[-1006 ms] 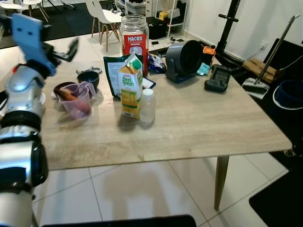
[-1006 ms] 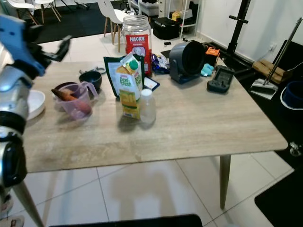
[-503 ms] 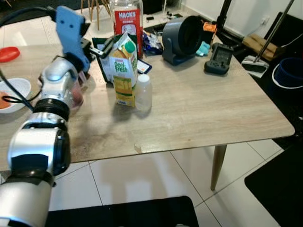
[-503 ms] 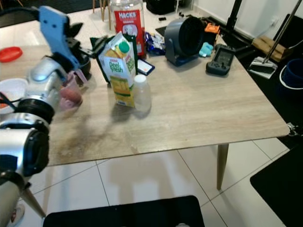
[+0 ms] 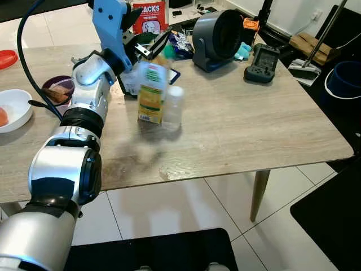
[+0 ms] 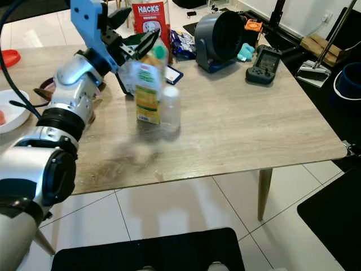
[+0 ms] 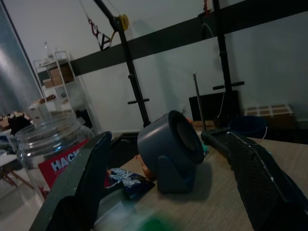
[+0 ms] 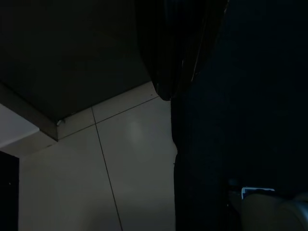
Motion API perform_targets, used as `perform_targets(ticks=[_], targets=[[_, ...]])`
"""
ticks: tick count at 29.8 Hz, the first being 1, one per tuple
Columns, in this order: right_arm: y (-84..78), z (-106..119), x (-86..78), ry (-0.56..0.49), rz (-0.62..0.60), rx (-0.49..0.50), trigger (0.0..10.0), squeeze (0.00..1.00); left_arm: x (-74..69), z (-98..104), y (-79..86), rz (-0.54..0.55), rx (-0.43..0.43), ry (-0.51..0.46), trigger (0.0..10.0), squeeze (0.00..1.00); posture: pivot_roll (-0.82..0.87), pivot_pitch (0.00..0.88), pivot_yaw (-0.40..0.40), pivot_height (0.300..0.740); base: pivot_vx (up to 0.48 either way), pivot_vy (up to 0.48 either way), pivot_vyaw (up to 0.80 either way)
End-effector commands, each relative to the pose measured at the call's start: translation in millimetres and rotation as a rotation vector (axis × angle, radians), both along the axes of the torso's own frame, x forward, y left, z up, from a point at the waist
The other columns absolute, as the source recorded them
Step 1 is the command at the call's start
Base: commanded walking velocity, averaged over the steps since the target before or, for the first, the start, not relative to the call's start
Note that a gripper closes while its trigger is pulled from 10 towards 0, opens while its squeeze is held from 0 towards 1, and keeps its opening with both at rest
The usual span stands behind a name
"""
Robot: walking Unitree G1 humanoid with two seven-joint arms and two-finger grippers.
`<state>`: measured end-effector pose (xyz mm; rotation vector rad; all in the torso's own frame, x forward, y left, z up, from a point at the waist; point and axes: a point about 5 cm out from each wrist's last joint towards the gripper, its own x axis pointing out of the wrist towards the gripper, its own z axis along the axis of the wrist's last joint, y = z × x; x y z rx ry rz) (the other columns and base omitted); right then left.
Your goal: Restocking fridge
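Your bench [image 5: 254,130] spreads across the middle of the head frames, cluttered along its upper edge, and the left arm stretches up from the lower left toward that clutter. The grey fan [image 5: 217,31] sits upper centre, well apart from the reach. Now the juice carton [image 5: 150,90]: it stands upper centre-left with a small clear bottle [image 5: 174,108] touching its side, and it's blurred, so I can't tell you if it's tilting. I'd judge it's your fridge item. Your left pincer [image 5: 148,40] hovers just above the carton's top with fingers spread wide, gripping nothing, likely lined up for a grab from the side.

The left wrist view gives you what the head can't: those two black fingers [image 7: 82,187] parted either side of the fan, and a green smear at lower centre, probably the carton's cap. The right wrist view is dark: floor tiles, and I cannot tell how the right pincer stands.
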<state>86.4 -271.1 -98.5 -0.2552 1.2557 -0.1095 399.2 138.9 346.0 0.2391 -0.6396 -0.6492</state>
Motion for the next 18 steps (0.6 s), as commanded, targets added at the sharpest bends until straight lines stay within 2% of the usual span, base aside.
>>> perform_targets(ticks=[1, 8, 11, 12, 18], targets=[[1.1, -2.5, -9.7, 0.029, -0.012, 0.009, 10.0, 0.00, -2.8, 5.0, -7.7, -0.030, 0.009, -0.036, 10.0, 0.00, -0.13, 0.191, 0.040, 0.740, 0.000, 0.000, 0.00], [2.0, -2.3, -7.0, 0.021, -0.015, 0.011, 10.0, 0.00, -1.8, -1.0, -8.0, -0.019, 0.009, -0.016, 10.0, 0.00, -0.12, 0.184, 0.042, 0.740, 0.000, 0.000, 0.00], [2.4, -2.2, -6.3, 0.020, -0.015, 0.012, 10.0, 0.00, 1.4, -13.2, -7.5, 0.007, -0.017, 0.035, 10.0, 0.00, -0.12, 0.184, 0.041, 0.740, 0.000, 0.000, 0.00], [2.4, -2.2, -6.3, 0.020, -0.015, 0.012, 10.0, 0.00, 1.4, -13.2, -7.5, 0.007, -0.017, 0.035, 10.0, 0.00, -0.12, 0.184, 0.041, 0.740, 0.000, 0.000, 0.00], [2.9, -2.5, -6.7, 0.020, -0.016, 0.014, 10.0, 0.00, 7.5, -41.5, -10.7, 0.073, -0.004, 0.141, 10.0, 0.00, -0.12, 0.183, 0.043, 0.740, 0.000, 0.000, 0.00]])
